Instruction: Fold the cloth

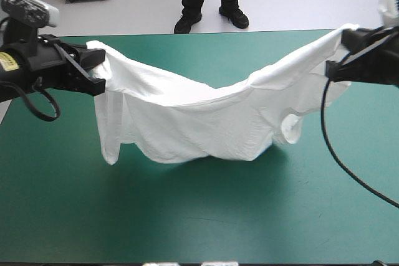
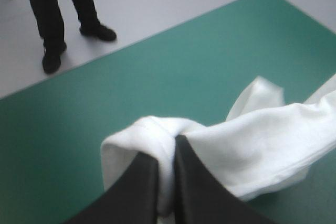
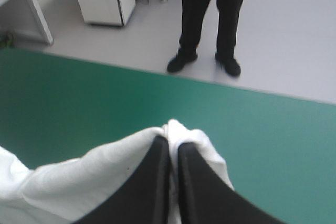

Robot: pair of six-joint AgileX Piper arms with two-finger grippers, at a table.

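Now hanging over the teal-green cover (image 1: 187,222) as a sagging white T-shirt (image 1: 187,116), strung from side to side, lowest folds close above the middle; touching or not, cannot tell. Pinched at one end by the left gripper (image 1: 100,71), black fingers all but closed, cloth bunched between and around the tips. Pinched likewise at the other end by the right gripper (image 1: 345,48), fingers nearly together on a wad of fabric.

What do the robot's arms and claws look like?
The left arm and the right arm are black and chunky. The left arm has a small yellow sticker on it. The left claw and the right claw each have two broad black fingers shaped like curved fins.
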